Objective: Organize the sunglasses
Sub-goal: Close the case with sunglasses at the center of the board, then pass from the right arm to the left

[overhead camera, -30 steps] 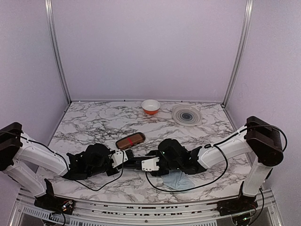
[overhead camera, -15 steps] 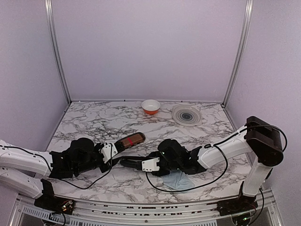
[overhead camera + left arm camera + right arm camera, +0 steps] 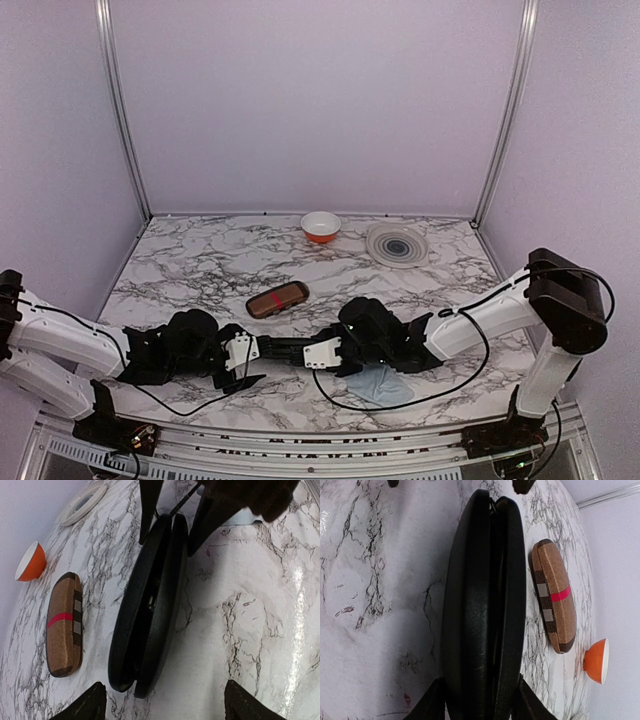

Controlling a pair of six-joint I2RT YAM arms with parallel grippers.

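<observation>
My right gripper (image 3: pixel 479 680) pinches only one end of the black case (image 3: pixel 480 605) mid-frame; left gripper (image 3: pixel 164 686) wide. It could tip.

Glossy marble-patterned table (image 3: pixel 280 630), faintly grained black case (image 3: pixel 150 605), woven plaid case (image 3: pixel 63 625), glazed bowl (image 3: pixel 32 562).

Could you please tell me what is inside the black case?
The black case stands ajar by a narrow slit, and only dark interior shows. Whether the sunglasses lie inside cannot be seen; the shells cover everything.
</observation>
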